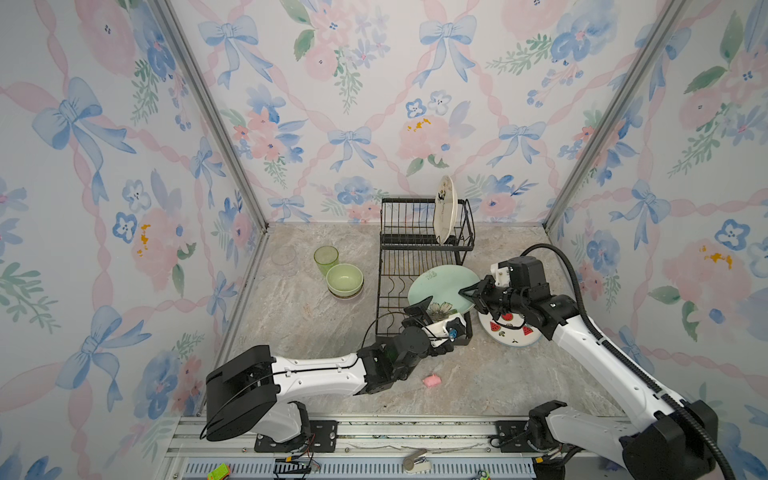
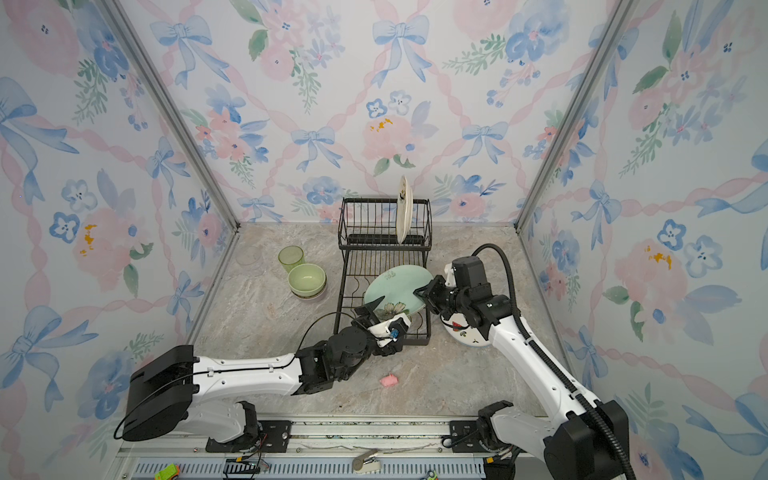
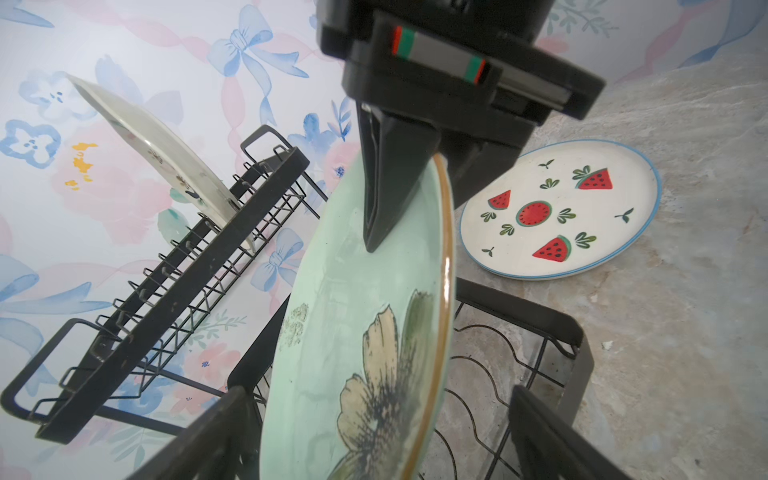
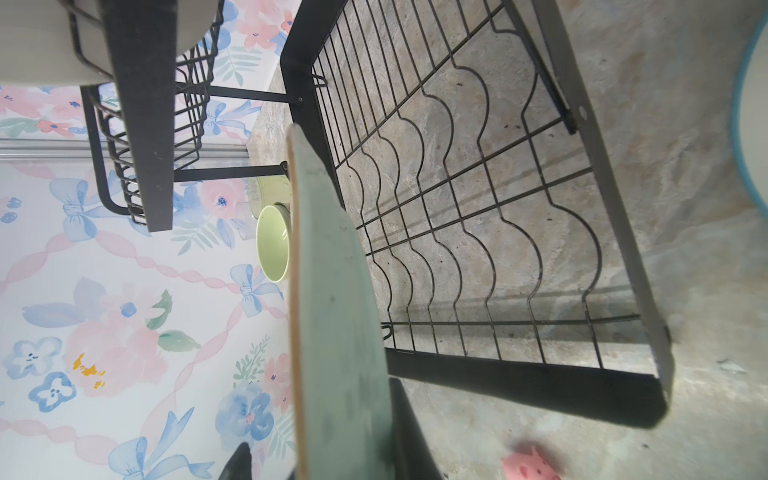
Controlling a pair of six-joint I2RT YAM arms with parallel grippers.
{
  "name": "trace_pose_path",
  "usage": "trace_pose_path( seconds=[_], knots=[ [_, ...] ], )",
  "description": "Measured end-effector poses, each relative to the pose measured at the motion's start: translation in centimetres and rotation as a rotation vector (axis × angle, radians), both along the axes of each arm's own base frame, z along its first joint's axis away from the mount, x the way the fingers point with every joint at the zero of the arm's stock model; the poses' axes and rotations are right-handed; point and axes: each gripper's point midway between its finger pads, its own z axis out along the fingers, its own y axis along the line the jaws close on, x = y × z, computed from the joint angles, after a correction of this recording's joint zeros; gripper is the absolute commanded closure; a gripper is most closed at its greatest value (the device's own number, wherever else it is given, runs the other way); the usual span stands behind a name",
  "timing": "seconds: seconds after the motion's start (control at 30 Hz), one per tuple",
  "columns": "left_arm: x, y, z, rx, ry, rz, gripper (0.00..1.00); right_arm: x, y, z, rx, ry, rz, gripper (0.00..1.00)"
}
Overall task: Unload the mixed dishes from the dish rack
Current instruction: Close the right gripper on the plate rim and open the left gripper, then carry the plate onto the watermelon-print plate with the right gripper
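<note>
Right gripper [image 1: 464, 291] clamped on pale green plate [image 1: 440, 280] rim, plate tilted over dish rack [image 1: 409, 240] lower tier. Left gripper [image 1: 436, 312] jaws wide, straddling plate's near edge, not gripping.

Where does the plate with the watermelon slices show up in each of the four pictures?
In a top view: the watermelon plate lies flat on the table, right of the dish rack.
In a top view: the plate, same place.
Left wrist: whole plate, beyond the pale green plate.
Right wrist: only its blue edge shows.
Shared landmark: the rack's wavy lower tier.
</note>
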Motion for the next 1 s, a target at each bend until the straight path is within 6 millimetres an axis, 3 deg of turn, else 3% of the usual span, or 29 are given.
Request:
trace_pose_path(
  seconds=[0.43,0.63,0.8,1.0],
  knots=[
    [-0.1,0.1,0.5,-0.040,0.013,0.002,0.02,0.2,-1.2,-1.3,-0.031,0.011,-0.023,1.00],
    [-1.2,0.8,2.1,-0.122,0.038,-0.044,0.02,0.6,-4.3,-1.7,-0.026,0.012,-0.102,1.00],
    [-2.1,1.4,4.1,-0.211,0.049,-0.079,0.02,-0.3,-6.5,-1.5,-0.038,-0.002,-0.155,1.00],
    [-2.3,1.3,3.6,-0.223,0.070,-0.088,0.02,-1.4,-7.2,-1.8,-0.045,-0.004,-0.166,1.00]
  ],
)
